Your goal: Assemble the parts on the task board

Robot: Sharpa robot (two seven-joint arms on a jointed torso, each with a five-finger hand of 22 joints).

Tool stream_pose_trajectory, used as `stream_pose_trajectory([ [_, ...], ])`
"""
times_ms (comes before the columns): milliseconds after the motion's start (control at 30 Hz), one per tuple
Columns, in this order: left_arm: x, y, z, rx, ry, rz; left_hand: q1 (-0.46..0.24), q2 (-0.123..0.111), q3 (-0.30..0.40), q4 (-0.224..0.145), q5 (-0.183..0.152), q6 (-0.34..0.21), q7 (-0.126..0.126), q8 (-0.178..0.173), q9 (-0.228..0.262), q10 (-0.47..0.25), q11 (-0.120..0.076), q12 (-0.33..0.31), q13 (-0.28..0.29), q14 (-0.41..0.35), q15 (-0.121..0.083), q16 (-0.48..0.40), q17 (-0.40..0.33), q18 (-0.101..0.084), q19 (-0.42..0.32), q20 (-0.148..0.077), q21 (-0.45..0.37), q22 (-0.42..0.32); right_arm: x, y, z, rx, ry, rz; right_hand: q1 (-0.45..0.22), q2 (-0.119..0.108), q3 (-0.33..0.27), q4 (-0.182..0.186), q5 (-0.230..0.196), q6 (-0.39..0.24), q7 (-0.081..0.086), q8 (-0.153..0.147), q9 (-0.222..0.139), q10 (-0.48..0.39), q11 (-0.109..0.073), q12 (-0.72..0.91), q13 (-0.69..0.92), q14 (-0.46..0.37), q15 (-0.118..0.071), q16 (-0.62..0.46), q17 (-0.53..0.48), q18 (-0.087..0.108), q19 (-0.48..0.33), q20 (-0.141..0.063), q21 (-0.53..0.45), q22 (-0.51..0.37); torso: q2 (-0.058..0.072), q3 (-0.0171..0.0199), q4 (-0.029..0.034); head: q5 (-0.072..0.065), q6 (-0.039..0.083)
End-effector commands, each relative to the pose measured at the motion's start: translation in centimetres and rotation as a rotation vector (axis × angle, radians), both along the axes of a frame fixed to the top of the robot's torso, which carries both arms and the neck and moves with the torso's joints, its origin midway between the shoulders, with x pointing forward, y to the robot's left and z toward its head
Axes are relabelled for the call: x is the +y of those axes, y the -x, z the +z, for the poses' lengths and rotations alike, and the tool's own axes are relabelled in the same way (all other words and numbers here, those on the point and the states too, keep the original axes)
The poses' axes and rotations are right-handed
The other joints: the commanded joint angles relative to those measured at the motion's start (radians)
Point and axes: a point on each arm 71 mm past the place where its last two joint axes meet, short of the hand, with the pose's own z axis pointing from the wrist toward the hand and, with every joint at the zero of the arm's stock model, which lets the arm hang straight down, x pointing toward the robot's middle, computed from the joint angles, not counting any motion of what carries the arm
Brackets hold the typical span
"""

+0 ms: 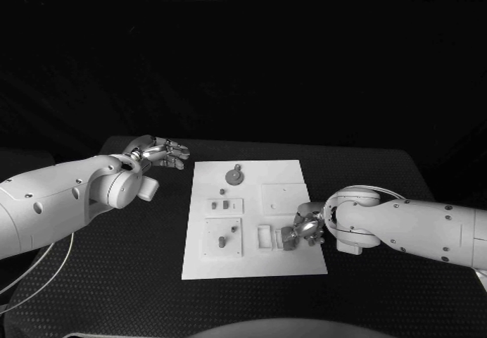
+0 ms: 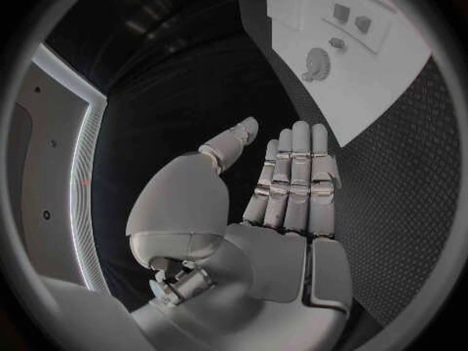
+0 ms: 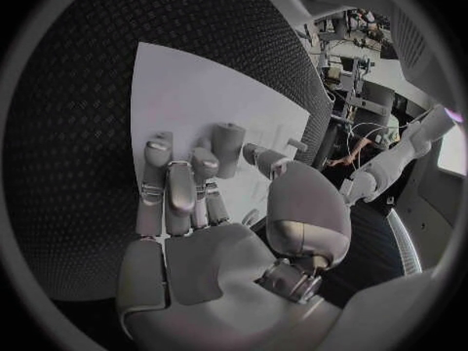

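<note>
A flat white rectangular task board (image 1: 294, 262) lies in the middle of a black textured table (image 1: 132, 282), seen from above. Small grey parts sit on the board: a round disc-shaped piece (image 1: 234, 175) near its far end, and small pegs (image 1: 224, 205) in raised white square blocks along its left half. The robot's left hand (image 1: 160, 152), silver and many-fingered on a white arm, hovers just off the board's far left corner; its wrist camera shows the fingers straight, side by side and holding nothing, with the board (image 2: 390, 78) lying beyond the fingertips. The right hand (image 1: 305, 231) rests at the board's near right edge, fingers curled down against the white surface (image 3: 195, 93) beside a raised white block (image 1: 269, 237); whether it grips a part cannot be told.
</note>
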Motion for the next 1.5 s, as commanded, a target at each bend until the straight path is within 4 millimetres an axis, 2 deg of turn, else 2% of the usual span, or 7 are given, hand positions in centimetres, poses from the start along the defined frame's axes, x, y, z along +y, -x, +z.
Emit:
stream_pose_trajectory([
  [33,-0.2,0.0,0.1,-0.002,0.012,-0.014,-0.011,-0.002,0.001,0.007,-0.002,0.000,-0.003,0.007,-0.001,-0.001,-0.004,0.005,0.000,0.005,0.001,-0.007,0.001,-0.004,-0.004,0.005,-0.006,-0.001,0.0,0.0,-0.3,-0.006,0.002,-0.002,0.003,-0.005,0.001,0.006,0.003,0.005,0.014,-0.005,-0.005,-0.021,0.002,0.007,0.004,-0.007,0.001,0.003,-0.003,0.012,-0.008,0.001,0.006,0.021,0.000,-0.0001,0.0000,-0.001,-0.001],
  [200,-0.2,0.0,0.1,-0.001,0.012,-0.015,-0.011,-0.002,0.001,0.007,-0.002,0.000,-0.003,0.007,-0.001,-0.001,-0.004,0.005,0.000,0.005,0.001,-0.007,0.002,-0.004,-0.004,0.005,-0.006,-0.001,0.1,-0.1,-0.5,-0.003,0.005,0.000,0.011,0.012,-0.002,-0.001,0.002,0.006,0.016,-0.010,-0.003,-0.024,0.003,0.010,0.001,-0.010,0.002,0.006,-0.006,0.012,-0.012,0.002,0.009,0.021,0.000,-0.0003,0.0000,-0.003,-0.002],
  [300,-0.2,0.0,0.1,-0.001,0.012,-0.015,-0.011,-0.002,0.001,0.007,-0.002,0.000,-0.003,0.007,-0.001,-0.001,-0.004,0.005,0.000,0.005,0.001,-0.007,0.002,-0.004,-0.004,0.005,-0.006,-0.001,0.3,-0.1,-0.6,-0.004,0.001,0.004,0.017,0.046,-0.016,-0.025,0.002,0.006,0.017,-0.021,-0.009,-0.028,0.005,0.015,-0.004,-0.015,0.005,0.010,-0.011,0.012,-0.019,0.004,0.014,0.021,0.000,-0.0002,0.0000,-0.003,-0.003],
  [633,-0.2,0.0,0.1,0.001,0.012,-0.015,-0.011,-0.002,0.001,0.007,-0.002,0.000,-0.003,0.007,-0.001,-0.002,-0.004,0.005,0.000,0.005,0.001,-0.008,0.003,-0.004,-0.004,0.005,-0.006,-0.001,1.1,0.1,-0.7,-0.006,-0.010,0.014,0.026,0.156,-0.039,-0.242,0.005,0.039,0.015,-0.046,-0.023,-0.037,0.003,0.035,-0.032,-0.027,0.005,0.024,-0.037,0.012,-0.034,0.013,0.023,0.018,0.000,-0.0005,0.0005,-0.002,-0.009],
  [867,-0.1,0.1,0.1,0.002,0.011,-0.014,-0.011,-0.002,0.001,0.007,-0.002,0.000,-0.003,0.007,-0.002,-0.002,-0.004,0.005,0.000,0.005,0.001,-0.008,0.003,-0.004,-0.005,0.004,-0.006,-0.001,1.2,0.1,-1.2,-0.018,0.004,0.003,0.009,0.166,-0.025,-0.297,0.005,0.067,0.008,-0.044,-0.023,-0.036,-0.003,0.038,-0.045,-0.028,0.001,0.027,-0.047,0.012,-0.031,0.015,0.022,0.017,0.000,-0.0005,0.0007,-0.001,-0.013],
  [1267,-0.1,0.0,0.1,0.002,0.011,-0.014,-0.011,-0.002,0.001,0.007,-0.002,0.000,-0.003,0.007,-0.002,-0.002,-0.004,0.005,0.000,0.005,0.001,-0.009,0.004,-0.004,-0.005,0.005,-0.006,-0.001,1.2,0.2,-1.2,-0.030,-0.012,-0.020,-0.008,0.179,-0.018,-0.316,0.005,0.081,0.004,-0.045,-0.023,-0.031,-0.007,0.042,-0.054,-0.025,-0.002,0.030,-0.053,0.012,-0.027,0.016,0.022,0.016,0.000,-0.0003,-0.0001,0.002,-0.014],
  [1500,-0.1,0.0,0.1,0.001,0.010,-0.012,-0.010,-0.002,0.002,0.007,-0.002,0.000,-0.003,0.008,-0.002,-0.002,-0.004,0.005,0.000,0.005,0.001,-0.010,0.005,-0.003,-0.005,0.005,-0.006,-0.001,1.1,0.5,-1.0,-0.029,-0.046,-0.050,-0.013,0.186,-0.014,-0.320,0.005,0.089,0.002,-0.044,-0.023,-0.028,-0.009,0.042,-0.058,-0.023,-0.003,0.031,-0.054,0.012,-0.025,0.016,0.022,0.016,0.000,0.0000,-0.0003,0.006,-0.002],
])
